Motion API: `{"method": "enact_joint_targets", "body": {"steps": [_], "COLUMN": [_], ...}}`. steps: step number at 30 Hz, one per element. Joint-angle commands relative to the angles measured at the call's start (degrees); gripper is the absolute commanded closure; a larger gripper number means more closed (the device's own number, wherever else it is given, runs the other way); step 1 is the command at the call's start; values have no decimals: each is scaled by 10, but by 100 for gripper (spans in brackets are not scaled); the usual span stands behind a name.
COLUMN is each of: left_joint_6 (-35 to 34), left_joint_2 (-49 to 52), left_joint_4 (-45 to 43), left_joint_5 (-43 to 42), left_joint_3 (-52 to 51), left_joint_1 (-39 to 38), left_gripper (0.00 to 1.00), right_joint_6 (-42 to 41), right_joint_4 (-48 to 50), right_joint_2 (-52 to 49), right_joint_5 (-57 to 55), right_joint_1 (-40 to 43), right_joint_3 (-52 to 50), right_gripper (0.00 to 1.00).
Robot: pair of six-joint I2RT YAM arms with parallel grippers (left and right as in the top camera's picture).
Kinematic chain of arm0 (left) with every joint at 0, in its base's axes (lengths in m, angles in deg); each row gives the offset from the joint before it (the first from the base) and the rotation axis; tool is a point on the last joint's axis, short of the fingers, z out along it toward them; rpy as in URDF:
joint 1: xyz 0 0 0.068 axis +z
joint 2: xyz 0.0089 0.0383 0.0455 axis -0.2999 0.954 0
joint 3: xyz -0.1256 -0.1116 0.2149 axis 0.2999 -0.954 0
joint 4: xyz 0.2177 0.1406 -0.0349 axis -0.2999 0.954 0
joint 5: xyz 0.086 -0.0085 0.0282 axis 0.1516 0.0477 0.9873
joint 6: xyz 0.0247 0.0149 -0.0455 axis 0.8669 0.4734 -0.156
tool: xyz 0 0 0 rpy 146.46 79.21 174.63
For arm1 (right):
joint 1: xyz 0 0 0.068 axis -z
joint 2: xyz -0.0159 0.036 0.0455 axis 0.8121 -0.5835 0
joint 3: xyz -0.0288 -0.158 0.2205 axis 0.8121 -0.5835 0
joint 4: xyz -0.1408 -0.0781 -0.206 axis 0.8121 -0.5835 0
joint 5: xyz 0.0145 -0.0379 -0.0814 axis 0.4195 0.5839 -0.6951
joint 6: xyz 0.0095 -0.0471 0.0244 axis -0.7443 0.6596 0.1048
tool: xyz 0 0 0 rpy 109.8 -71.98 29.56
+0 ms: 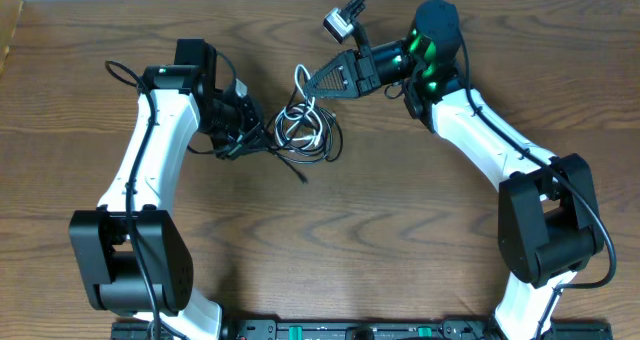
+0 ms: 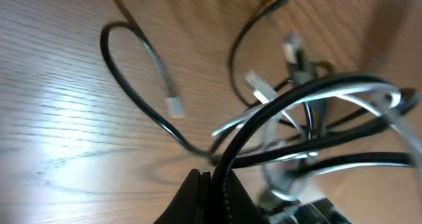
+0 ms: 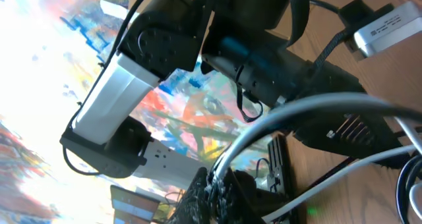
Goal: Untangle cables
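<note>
Brown wood grain of the table [image 1: 400, 230] runs under everything. Working outward from the robot's base, we first meet a loose black tail [image 1: 298, 172] that trails toward 6 o'clock from the cables [image 1: 305, 128]. These lie knotted in 1 heap near the table's middle, between the 2 grippers. The coils of the white cable [image 1: 295, 120] show brightest in that heap.

At 9 o'clock of the heap the left gripper [image 1: 238, 132] sits just beside it. In the left wrist view its fingers [image 2: 194, 197] look pressed together on a black cable [image 2: 232, 151], which arches away from the tips with a white strand alongside. Past the tips, toward 10 o'clock in that view, a thin dark loop [image 2: 125, 59] hangs above the wood and ends in a pale plug [image 2: 175, 106]. More plug ends are jumbled at 1 o'clock, too blurred for us to sort.

Farther out, at 12 o'clock of the heap, the right gripper [image 1: 312, 82] hangs over the cables. In the right wrist view its fingers [image 3: 198, 197] pinch the white cable, which curves off toward 3 o'clock. The left arm [image 3: 125, 92] stands beyond it.
</note>
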Motion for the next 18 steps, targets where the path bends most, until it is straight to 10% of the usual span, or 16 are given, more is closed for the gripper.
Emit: {"method": "enact_joint_targets", "body": {"steps": [1,5,8,18], "left_joint_6": [-1,-1,-1,2], "left_joint_2": [2,2,2,2], "left_joint_4": [6,6,6,19], "left_joint_5": [54,64,64,65], "left_joint_3": [3,3,3,3], "left_joint_1": [0,0,0,0], "left_gripper": [92,85,42,29], "right_joint_6": [5,52,141,466], "right_joint_4": [3,-54,-160,-676], "right_joint_2": [12,12,12,12], "right_joint_5": [-17,-20,-47,-382], "right_joint_1": [7,6,5,22], "right_joint_3": [7,6,6,6], "right_gripper": [99,99,98,99]}}
